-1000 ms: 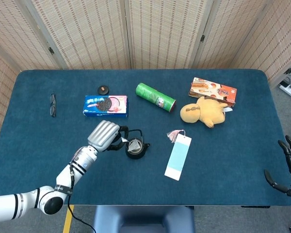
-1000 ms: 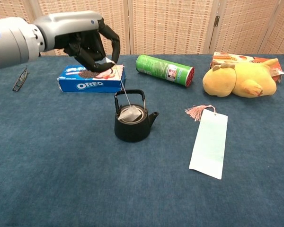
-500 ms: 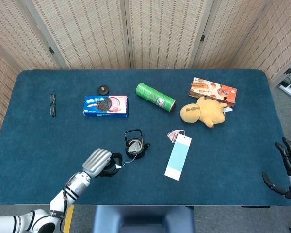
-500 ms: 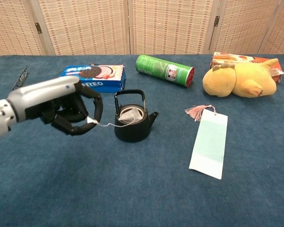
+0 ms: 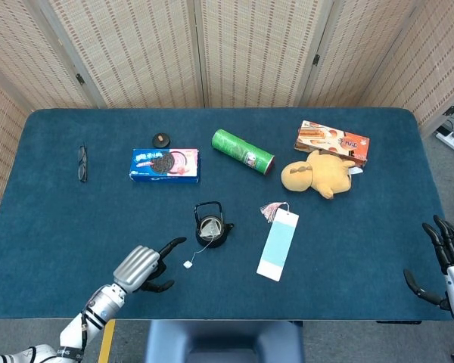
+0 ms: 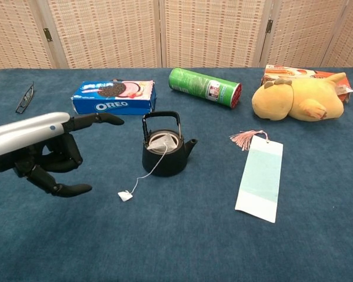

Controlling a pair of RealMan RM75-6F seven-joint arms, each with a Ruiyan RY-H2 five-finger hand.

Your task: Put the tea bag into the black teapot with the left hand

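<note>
The black teapot [image 5: 213, 229] [image 6: 163, 154] stands upright near the table's middle, its handle raised. The tea bag [image 6: 161, 143] lies inside its opening. Its string runs over the rim and down to the small white tag [image 5: 188, 264] [image 6: 125, 196] lying on the cloth in front of the pot. My left hand [image 5: 141, 268] [image 6: 47, 154] hovers to the left of the pot with its fingers spread, holding nothing and clear of the tag. My right hand [image 5: 446, 265] shows only in the head view, at the table's right edge, fingers apart and empty.
Behind the pot lie an Oreo box [image 6: 114, 97], a green can on its side [image 6: 203, 86], a yellow plush toy [image 6: 299, 100] and a snack box [image 5: 332, 141]. A pale bookmark with a tassel [image 6: 259, 177] lies right of the pot. Glasses [image 5: 82, 162] sit far left, and a small black lid [image 5: 161, 139] just behind the Oreo box.
My left hand came down from above the pot toward the near left, let go of the string and opened. The tag dropped onto the cloth; the tea bag stayed in the pot.
</note>
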